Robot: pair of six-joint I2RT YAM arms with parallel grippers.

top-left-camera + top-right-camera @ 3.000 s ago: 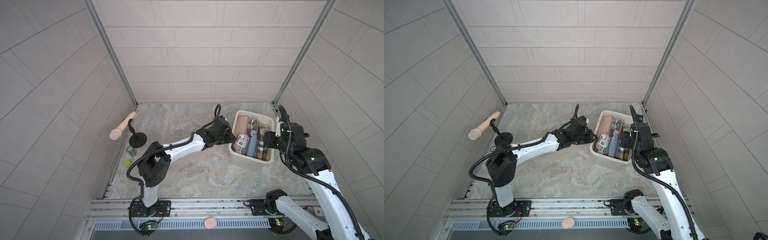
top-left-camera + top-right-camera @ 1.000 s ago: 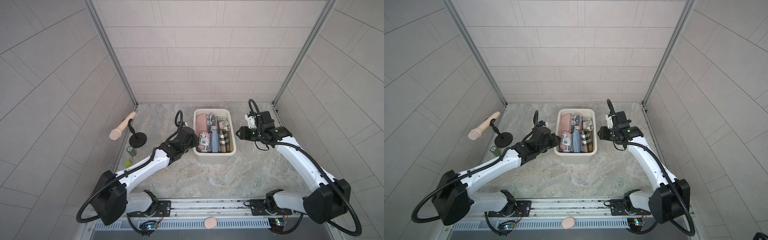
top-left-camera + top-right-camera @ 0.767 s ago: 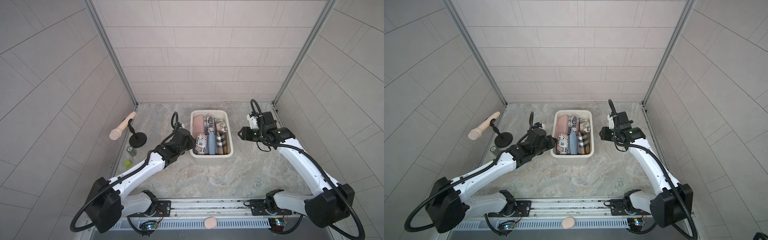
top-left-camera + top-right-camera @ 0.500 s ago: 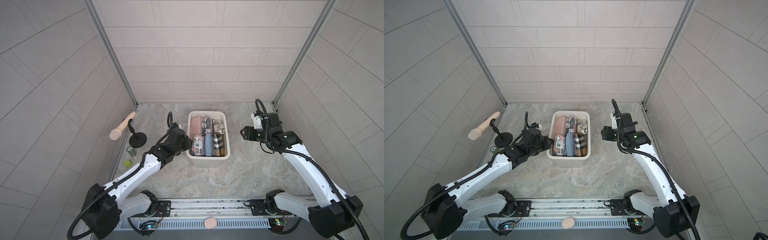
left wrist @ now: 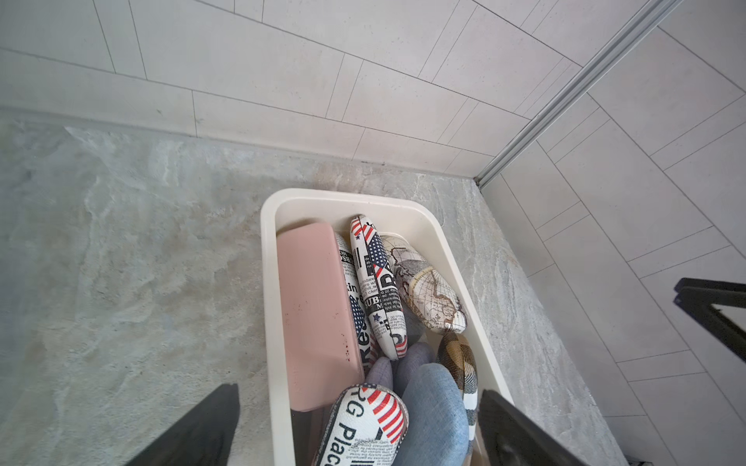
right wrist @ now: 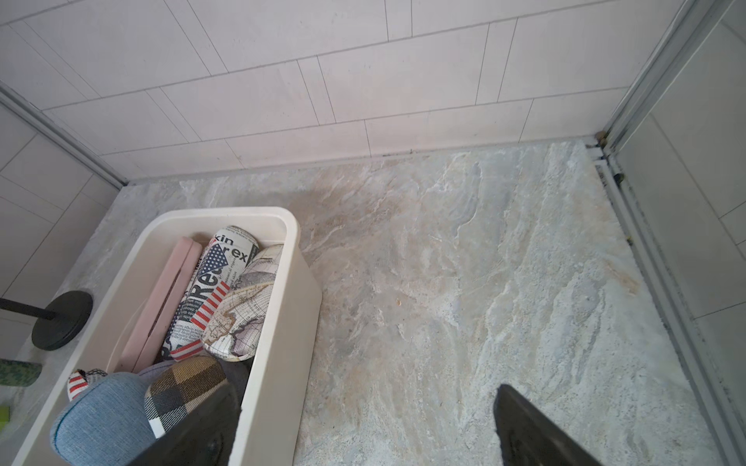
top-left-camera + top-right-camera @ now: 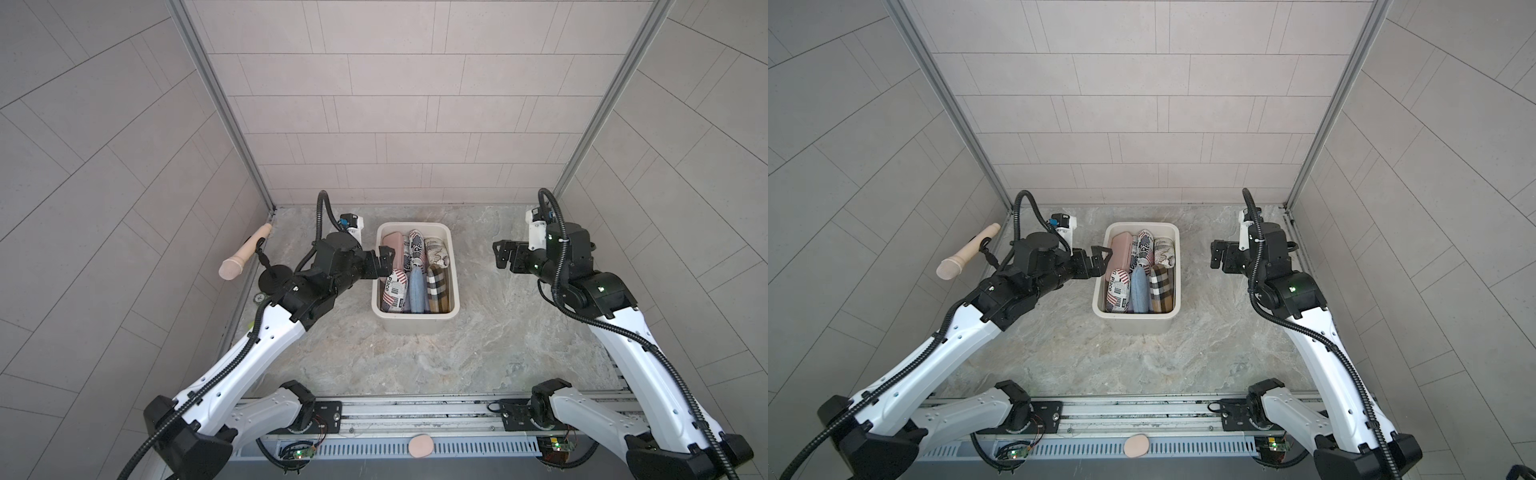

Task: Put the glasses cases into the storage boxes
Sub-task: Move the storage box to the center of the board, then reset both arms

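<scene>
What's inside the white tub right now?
The tub is full: a pink case, map-print case, blue case, plaid case and flag-print cases. A grey thing peeks from beneath; the tub's bottom is covered.

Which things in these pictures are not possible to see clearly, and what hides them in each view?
1. Floor of the storage box: almost fully hidden in every view by the glasses cases packed inside.
2. Grey item: left wrist view, mostly covered by the blue case and the plaid case; shape unclear.
3. Green object: right wrist view, cut off by the picture's edge; cannot be identified.
</scene>
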